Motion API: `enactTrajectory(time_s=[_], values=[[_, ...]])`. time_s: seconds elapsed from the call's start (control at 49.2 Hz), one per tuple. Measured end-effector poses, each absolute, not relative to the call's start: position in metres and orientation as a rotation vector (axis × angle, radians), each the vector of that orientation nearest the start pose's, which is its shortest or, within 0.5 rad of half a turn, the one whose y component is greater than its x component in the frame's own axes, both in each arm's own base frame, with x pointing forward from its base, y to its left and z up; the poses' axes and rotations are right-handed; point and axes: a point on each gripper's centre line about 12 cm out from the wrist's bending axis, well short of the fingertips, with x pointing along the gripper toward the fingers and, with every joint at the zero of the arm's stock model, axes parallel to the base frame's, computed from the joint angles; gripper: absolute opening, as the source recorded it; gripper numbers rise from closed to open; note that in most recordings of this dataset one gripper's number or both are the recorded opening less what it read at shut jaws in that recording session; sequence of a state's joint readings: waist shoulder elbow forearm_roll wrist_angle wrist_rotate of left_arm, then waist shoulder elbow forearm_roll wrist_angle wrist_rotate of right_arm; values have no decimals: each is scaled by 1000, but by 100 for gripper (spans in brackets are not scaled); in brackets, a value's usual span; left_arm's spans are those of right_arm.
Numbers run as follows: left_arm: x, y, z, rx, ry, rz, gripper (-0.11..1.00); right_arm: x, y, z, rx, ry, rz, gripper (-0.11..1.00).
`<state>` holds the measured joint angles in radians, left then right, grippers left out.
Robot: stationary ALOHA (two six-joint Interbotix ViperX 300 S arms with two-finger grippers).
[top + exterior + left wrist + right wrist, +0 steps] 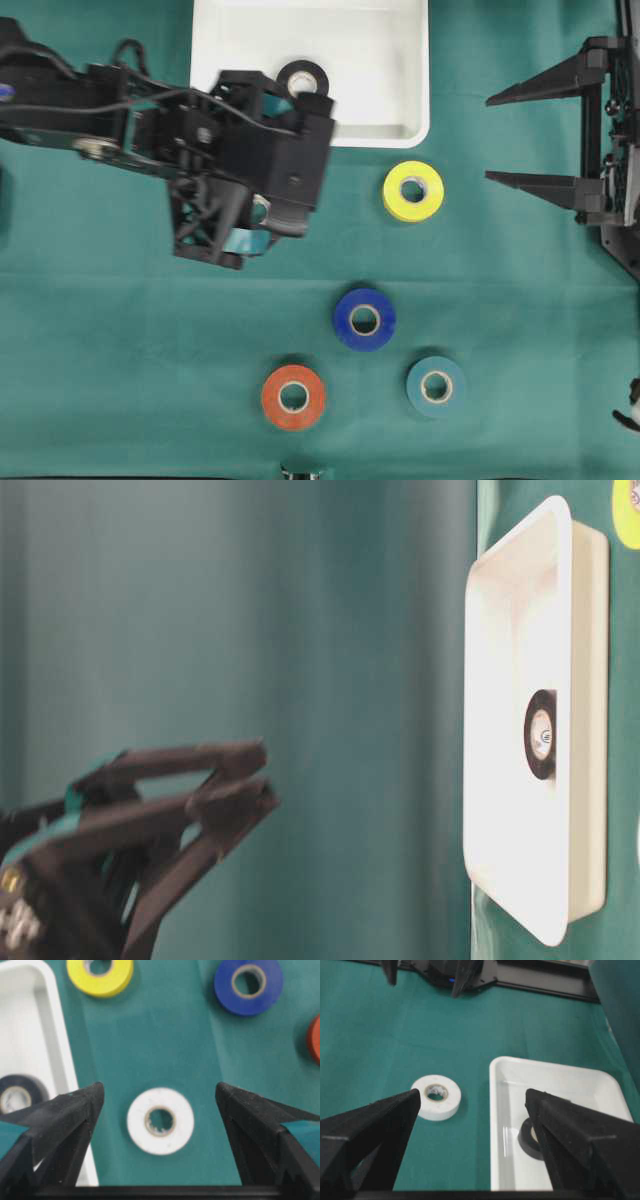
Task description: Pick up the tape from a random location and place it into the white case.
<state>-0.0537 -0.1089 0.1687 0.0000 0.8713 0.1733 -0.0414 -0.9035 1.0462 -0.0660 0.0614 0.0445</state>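
Note:
A white tape roll (160, 1121) lies flat on the green cloth, just right of the white case (50, 1060) in the left wrist view. My left gripper (159, 1087) hangs above it, open, with the roll between and below its two black fingertips and touching neither. The case (380, 60) sits at the top centre with a black tape roll (303, 78) inside it. My right gripper (490, 138) is open and empty at the right edge. Its wrist view shows the white roll (436, 1097) and the case (560, 1090). From overhead, my left arm hides the white roll.
Other rolls lie on the cloth: yellow (413, 190) below the case's right corner, blue (364, 319) in the middle, orange (293, 397) and teal (436, 386) near the front. My left arm (120, 120) reaches in from the left edge.

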Motion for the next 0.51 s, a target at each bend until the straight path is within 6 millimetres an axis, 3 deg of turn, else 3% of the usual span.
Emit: enactTrajectory(time_s=[0.285,0.508], values=[[351,-9,326,168,803,-91,98,211,-9,292,-17,227,-45,92],[300,-6,332,155,635,-70,98,209,-10,290,-17,249,-47,92]])
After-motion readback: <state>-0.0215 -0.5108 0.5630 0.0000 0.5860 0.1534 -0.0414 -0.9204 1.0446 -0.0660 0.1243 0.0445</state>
